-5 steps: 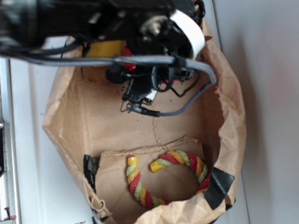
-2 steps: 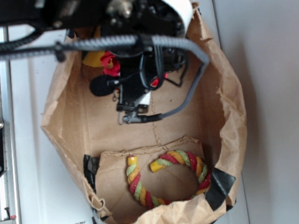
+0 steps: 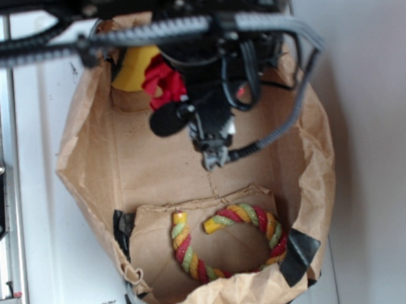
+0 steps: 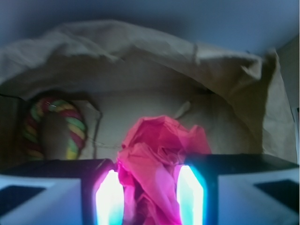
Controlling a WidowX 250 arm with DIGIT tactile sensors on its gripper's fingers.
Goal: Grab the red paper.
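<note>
The crumpled bright red wad of thin paper [image 4: 157, 164] sits between the two glowing fingers [image 4: 108, 199] of the black gripper [image 4: 149, 199]. The jaws are narrowly parted and pressed against its sides, so they have hold of it. The wad runs lengthwise from between the jaws out ahead of them, its ruffled free end pointing toward the far wall of the brown paper bag [image 3: 313, 152]. From above, the red paper [image 3: 163, 82] shows at the bag's upper end, held up and seen against a yellow sponge block [image 3: 134, 68], with the dark arm and its grey cables over both. A twisted rope ring of red, yellow and green strands [image 3: 226, 243] lies well apart at the bag's opposite end. The bag rests on a white surface [image 3: 46, 230].
</note>
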